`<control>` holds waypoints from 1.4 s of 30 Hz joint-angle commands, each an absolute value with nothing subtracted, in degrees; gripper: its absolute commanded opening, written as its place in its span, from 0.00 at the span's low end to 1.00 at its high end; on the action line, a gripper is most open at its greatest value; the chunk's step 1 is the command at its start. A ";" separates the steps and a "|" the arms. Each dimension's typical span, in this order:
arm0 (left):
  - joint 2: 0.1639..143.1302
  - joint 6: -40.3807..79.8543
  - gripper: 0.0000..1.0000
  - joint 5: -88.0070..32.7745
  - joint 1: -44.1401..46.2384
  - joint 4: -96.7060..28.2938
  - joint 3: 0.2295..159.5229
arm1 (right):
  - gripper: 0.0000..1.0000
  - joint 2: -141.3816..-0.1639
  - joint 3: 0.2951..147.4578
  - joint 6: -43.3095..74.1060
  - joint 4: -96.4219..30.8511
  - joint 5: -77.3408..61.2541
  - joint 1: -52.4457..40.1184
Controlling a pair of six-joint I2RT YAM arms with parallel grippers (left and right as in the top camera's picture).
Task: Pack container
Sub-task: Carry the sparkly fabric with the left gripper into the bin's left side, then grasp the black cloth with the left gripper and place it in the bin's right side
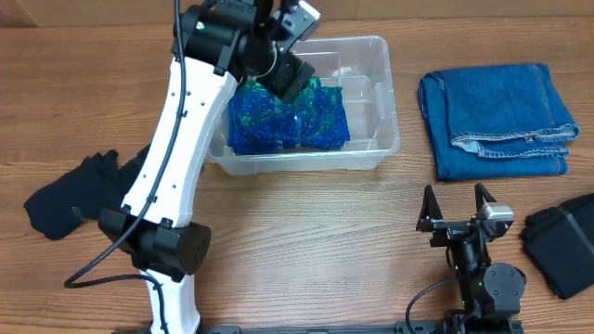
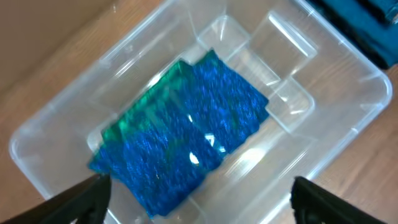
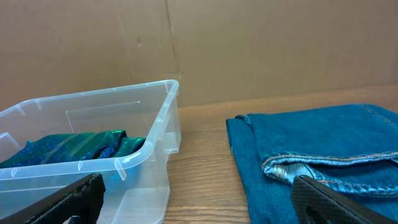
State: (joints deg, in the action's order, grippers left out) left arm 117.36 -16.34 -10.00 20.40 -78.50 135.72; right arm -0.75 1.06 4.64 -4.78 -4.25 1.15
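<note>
The clear plastic container (image 1: 382,104) stands at the back middle of the table. A folded blue and green cloth (image 1: 290,119) lies in its left half. It also shows in the left wrist view (image 2: 180,137) and the right wrist view (image 3: 68,148). My left gripper (image 2: 199,202) hovers open and empty above the container (image 2: 348,118), over the cloth. My right gripper (image 1: 456,206) is open and empty near the table's front right, facing the container (image 3: 134,124) and the folded jeans (image 3: 323,155).
Folded blue jeans (image 1: 497,121) lie right of the container. A black garment (image 1: 74,197) lies at the left. Another black garment (image 1: 566,241) lies at the right edge. A cardboard wall stands behind the table.
</note>
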 commanded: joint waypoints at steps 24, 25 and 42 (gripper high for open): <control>98.43 6.98 1.00 -4.84 -17.56 -63.05 80.97 | 1.00 -0.38 0.47 4.47 -4.60 -3.92 1.52; 98.43 3.25 1.00 -6.11 -17.56 -59.88 78.30 | 1.00 -0.38 0.47 4.47 -4.60 -3.92 1.52; 106.52 -36.25 0.88 -6.59 -9.08 -40.32 72.47 | 1.00 -0.38 0.47 4.47 -4.58 -3.92 1.52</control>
State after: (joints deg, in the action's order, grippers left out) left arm 104.99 -34.04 -10.07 -9.08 -40.10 72.60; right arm -0.73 1.04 4.64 -4.80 -4.23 1.15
